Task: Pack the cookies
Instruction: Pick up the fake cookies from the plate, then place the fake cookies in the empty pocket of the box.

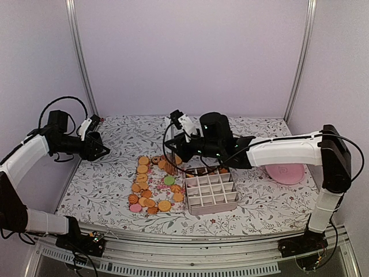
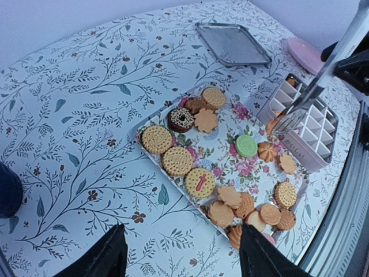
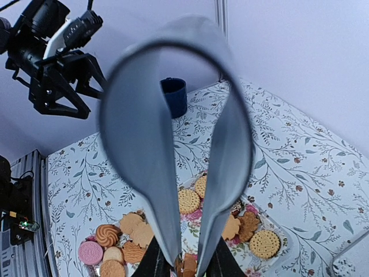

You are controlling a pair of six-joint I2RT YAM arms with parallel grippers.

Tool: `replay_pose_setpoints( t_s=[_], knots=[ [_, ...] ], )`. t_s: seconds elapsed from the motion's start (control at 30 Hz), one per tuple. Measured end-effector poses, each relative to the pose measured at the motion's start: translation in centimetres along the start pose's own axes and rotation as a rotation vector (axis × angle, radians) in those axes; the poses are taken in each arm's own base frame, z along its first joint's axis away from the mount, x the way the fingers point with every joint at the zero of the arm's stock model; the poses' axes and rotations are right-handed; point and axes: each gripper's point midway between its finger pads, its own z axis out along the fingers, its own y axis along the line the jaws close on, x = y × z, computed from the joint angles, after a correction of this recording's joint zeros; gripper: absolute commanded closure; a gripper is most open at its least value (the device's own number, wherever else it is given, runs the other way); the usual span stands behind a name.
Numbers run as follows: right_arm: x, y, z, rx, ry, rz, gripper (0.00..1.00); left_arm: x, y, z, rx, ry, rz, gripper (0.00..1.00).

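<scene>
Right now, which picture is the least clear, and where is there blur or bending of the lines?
Right wrist view: the tongs sit close to the lens, blurred, hiding the middle; the cookies behind are sharp. Left wrist view: sharp, but the wide lens bends the table; the left tool shows dark at the bottom. Top view: even, soft light, no strong glare.

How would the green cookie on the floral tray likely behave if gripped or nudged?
The green cookie looks thin and flat, so it would likely slide, not roll. Lying flat on the floral tray, it offers little edge to grip. Probably light and brittle; the tongs could crack it if squeezed hard.
</scene>
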Motion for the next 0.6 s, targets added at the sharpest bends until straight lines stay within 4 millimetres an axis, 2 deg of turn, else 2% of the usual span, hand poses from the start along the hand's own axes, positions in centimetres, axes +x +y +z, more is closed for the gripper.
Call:
replay_pose_setpoints(
  t_s=[0.07, 0.13, 0.2, 0.4, 0.6],
  knots=[
    [-0.8, -0.6, -1.9, 0.028, -0.023, -0.007, 1.00, 0.1, 0.1, 0.1, 0.001, 0.003, -0.003, 0.33],
    [-0.8, -1.1, -3.5, 0.052, -0.030, -0.009, 1.00, 0.1, 0.1, 0.2, 0.002, 0.005, -0.006, 0.33],
    [-0.1, -1.8, -4.9, 0.083, -0.025, -0.007, 1.00, 0.2, 0.1, 0.2, 0.003, 0.006, -0.010, 0.33],
    [3.9, -4.3, -7.7, 0.182, 0.047, 0.001, 1.00, 0.2, 0.2, 0.2, -0.001, 0.008, -0.014, 0.33],
    [3.9, -5.6, -10.5, 0.237, 0.028, 0.011, 1.00, 0.2, 0.3, 0.2, -0.004, 0.010, -0.014, 0.33]
  ],
)
